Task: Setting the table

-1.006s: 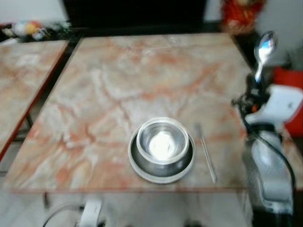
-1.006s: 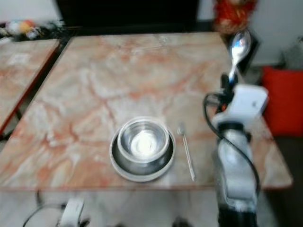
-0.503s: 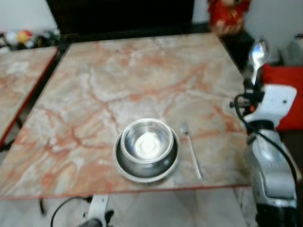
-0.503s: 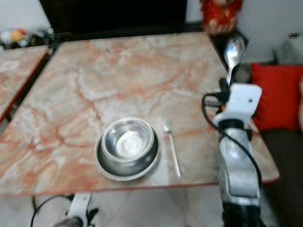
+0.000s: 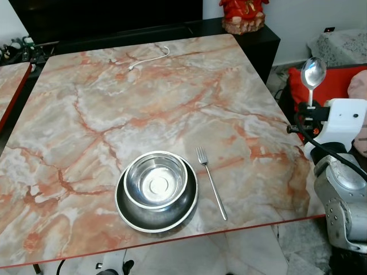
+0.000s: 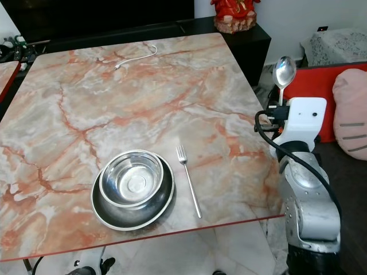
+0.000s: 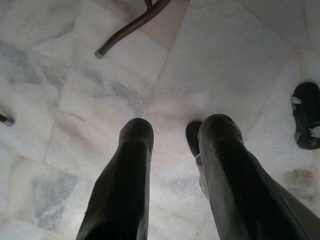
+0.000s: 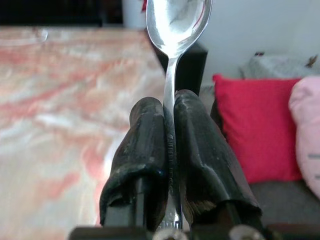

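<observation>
Marbled tabletop (image 5: 143,103), pink-orange veins on grey-white, with a thin red edge, fills most of the head views; pale marble floor tiles (image 7: 75,100) lie beneath.

Right gripper (image 8: 169,107) is raised beside the table's right edge, off the surface, fingers pointing level toward the far side. Its two black fingers (image 8: 147,145) are pressed together on the handle of a shiny silver metal spoon (image 5: 313,73), pinching it. The spoon is held about level, bowl pointing forward, well above the tabletop. The white wrist housing (image 6: 306,117) and the silver right arm (image 6: 307,200) run down from it, with a black cable looping alongside.

Just beyond the gripper, off the table: a red cushion (image 8: 257,125) and a pink cushion (image 6: 350,112) with dark stripes.

On the table, near the front edge, a small round steel bowl (image 5: 155,180) sits nested inside a wider dark steel dish (image 5: 156,211). Just beside the dish on its right lies a slim silver fork (image 5: 211,182), tines pointing toward the far side, apart from the dish rim. The spoon is well apart from the fork, further right.

Far side of the table: a thin white cable (image 5: 150,58) lying loose. Behind it a black cabinet (image 5: 114,17) and a red figurine (image 5: 243,12) on a dark stand.

Left gripper (image 7: 170,135) hangs over the floor, fingers spread with a clear gap, holding nothing. A black sandal (image 7: 306,115) lies on the tiles nearby, and a brown curved furniture leg (image 7: 132,25) rests on the floor.
</observation>
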Motion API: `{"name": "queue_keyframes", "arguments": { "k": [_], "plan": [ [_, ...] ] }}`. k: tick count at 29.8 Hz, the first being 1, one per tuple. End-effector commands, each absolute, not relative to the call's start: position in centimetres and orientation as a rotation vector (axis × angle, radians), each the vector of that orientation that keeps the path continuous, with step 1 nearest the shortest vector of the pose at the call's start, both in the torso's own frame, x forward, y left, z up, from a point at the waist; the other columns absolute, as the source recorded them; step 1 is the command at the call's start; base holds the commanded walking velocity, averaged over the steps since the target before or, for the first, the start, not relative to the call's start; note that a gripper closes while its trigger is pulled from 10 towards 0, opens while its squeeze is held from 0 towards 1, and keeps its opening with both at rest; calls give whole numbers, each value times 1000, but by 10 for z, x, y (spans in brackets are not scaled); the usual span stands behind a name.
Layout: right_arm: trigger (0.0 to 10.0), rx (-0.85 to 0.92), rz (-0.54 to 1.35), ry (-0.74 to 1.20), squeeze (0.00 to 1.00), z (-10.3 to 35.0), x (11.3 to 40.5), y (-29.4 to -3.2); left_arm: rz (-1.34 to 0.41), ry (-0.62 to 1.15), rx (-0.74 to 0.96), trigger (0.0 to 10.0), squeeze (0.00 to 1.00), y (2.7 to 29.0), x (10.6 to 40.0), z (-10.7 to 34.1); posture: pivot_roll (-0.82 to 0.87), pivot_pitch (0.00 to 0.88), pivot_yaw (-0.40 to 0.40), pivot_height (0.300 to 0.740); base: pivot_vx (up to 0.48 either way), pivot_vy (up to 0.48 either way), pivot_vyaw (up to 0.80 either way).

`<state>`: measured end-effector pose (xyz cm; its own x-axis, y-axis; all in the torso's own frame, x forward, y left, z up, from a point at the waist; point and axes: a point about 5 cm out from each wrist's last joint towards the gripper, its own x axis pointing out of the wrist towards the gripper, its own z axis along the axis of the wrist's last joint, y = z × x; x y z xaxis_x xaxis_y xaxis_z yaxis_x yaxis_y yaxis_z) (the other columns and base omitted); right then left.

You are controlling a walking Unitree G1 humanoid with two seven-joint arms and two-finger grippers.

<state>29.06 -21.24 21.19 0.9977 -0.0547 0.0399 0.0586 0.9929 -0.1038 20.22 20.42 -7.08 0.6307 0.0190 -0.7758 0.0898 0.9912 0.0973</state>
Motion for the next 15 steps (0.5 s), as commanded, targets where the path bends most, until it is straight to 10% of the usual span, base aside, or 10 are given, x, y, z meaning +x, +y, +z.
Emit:
{"name": "queue_keyframes", "arguments": {
  "k": [1,15],
  "plan": [
    [10000,-101,-26,-47,0,215,287,-209,-26,936,139,10000,0,213,191,-76,-223,157,93,740,0,450,0],
    [10000,-92,27,136,0,203,289,-205,-48,931,142,10000,0,194,195,-77,-228,135,91,740,0,59,0]
  ]
}}
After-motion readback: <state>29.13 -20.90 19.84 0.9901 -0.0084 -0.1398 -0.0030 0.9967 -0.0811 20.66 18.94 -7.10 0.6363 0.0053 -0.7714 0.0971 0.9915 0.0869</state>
